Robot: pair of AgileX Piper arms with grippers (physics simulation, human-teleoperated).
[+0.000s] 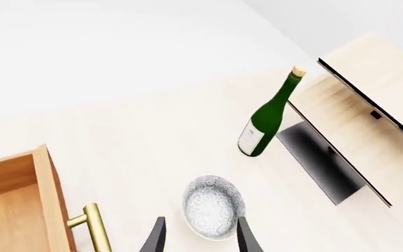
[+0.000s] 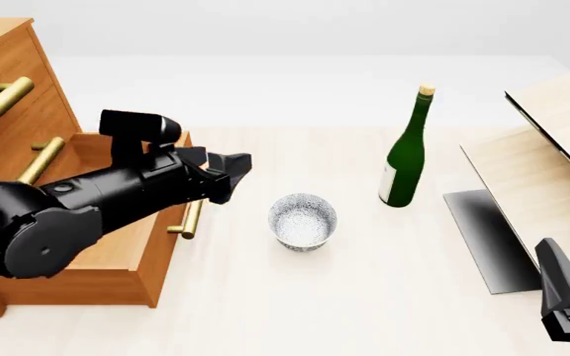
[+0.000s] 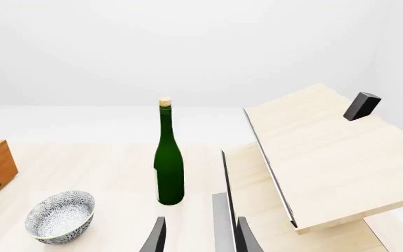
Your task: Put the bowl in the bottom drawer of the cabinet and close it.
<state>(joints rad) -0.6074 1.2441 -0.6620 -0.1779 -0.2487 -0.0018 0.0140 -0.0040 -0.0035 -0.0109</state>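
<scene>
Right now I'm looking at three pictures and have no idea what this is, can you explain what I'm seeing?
These are simulator renders of two black robot arms at a pale table. One picture comes from a fixed camera behind the arms; the other two come from cameras just behind each arm's jaws. The left gripper is open above the table, between the cabinet and the speckled bowl, holding nothing. The right gripper is open too, low at the near right. The cabinet's bottom drawer is pulled out. A green bottle stands upright past the bowl, beside a slanted light-wood structure.
</scene>
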